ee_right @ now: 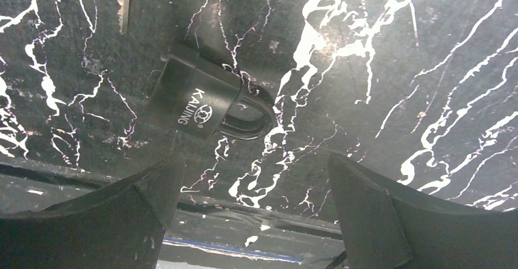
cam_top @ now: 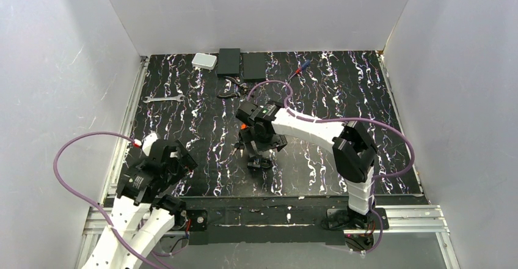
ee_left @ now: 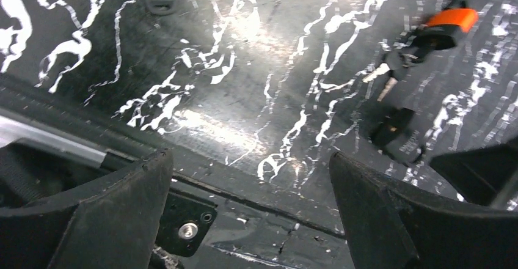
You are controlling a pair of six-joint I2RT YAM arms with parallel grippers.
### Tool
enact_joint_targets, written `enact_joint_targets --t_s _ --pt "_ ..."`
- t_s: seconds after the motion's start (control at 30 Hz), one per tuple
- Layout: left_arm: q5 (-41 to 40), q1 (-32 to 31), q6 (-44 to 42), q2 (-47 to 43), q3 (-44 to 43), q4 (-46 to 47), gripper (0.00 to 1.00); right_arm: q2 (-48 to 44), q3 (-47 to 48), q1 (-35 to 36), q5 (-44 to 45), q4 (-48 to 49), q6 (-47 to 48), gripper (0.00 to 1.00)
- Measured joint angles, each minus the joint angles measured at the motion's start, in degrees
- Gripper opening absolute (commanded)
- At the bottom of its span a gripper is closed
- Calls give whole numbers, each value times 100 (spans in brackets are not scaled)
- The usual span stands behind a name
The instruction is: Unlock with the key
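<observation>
The black padlock (ee_right: 201, 101) lies flat on the marbled mat, shackle pointing right, just ahead of my right gripper (ee_right: 256, 183), which hangs open and empty over it. The padlock also shows in the top view (cam_top: 259, 162) and the left wrist view (ee_left: 394, 128). The key (ee_left: 427, 36) lies beside the padlock, with an orange-red and black head and silvery blades; only the blades and part of the black head show in the right wrist view. My left gripper (ee_left: 250, 189) is open and empty, low over the mat's near left edge (cam_top: 177, 162), far from both.
At the back lie a white box (cam_top: 204, 61), two black boxes (cam_top: 229, 61), pliers (cam_top: 235, 88), a red-and-blue screwdriver (cam_top: 300, 68) and a wrench (cam_top: 164, 99). White walls close in three sides. A metal rail (cam_top: 275, 215) runs along the front edge.
</observation>
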State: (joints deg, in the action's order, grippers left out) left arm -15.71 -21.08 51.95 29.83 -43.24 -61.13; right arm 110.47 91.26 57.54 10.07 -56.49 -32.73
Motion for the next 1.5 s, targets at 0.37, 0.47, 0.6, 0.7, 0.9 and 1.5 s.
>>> enact_joint_targets --t_s 0.37,0.47,0.6,0.7,0.9,1.5 --pt "-745 0 256 1926 -796 -469 98 -882 -544 98 565 112 -257 97" --pt "-783 -12 227 2566 -1234 -448 98 -1151 -703 101 722 139 -336 98" --pt "-955 -292 491 3477 -1886 -454 98 -1402 -927 98 841 156 -451 98" --pt "-1010 -513 836 4000 -2143 -400 98 -1408 -959 98 836 146 -470 98" --pt "-1135 -342 1104 4180 -1708 -408 98 -944 -625 98 674 8 -355 98" --pt "586 2490 -580 3054 560 1593 98 -491 -621 98 435 22 -265 98"
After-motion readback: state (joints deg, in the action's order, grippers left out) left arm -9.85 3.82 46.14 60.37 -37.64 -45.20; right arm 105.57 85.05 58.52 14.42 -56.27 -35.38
